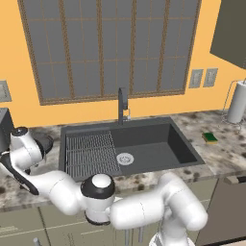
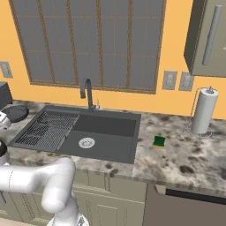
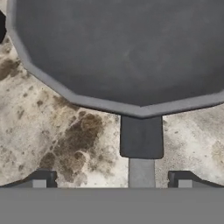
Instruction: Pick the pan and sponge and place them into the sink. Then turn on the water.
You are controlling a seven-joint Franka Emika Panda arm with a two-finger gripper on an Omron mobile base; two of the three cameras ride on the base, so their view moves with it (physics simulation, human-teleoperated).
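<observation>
Two things wait for you on the speckled stone desk (image 1: 218, 153), and neither is in the dark grey rectangular sink (image 1: 158, 144) yet. The small round dark grey frying pan (image 3: 122, 48) lies at the left edge of both base views, just beside the sink's ribbed draining grid (image 1: 91, 153); in the right base view you see it at (image 2: 15, 112). In the hand view it takes up the upper part of the frame, flat on the desk, with its handle (image 3: 141, 140) running down toward the bottom centre.

Your gripper (image 3: 111, 181) hangs over that handle with the fingers (image 3: 41, 178) spread wide and holding nothing. One tip stands at each side of the handle line, so the hand looks lined up for a grasp on the handle, I judge, since the shallow rim offers little purchase.

The small rectangular yellow sponge with a green top (image 1: 210, 138) sits to the right of the sink, well apart from the pan, near the paper towel roll (image 1: 237, 102) at the right edge. The dark faucet (image 1: 123, 104) stands behind the basin, at its centre, so it stays reachable once both things are in.
</observation>
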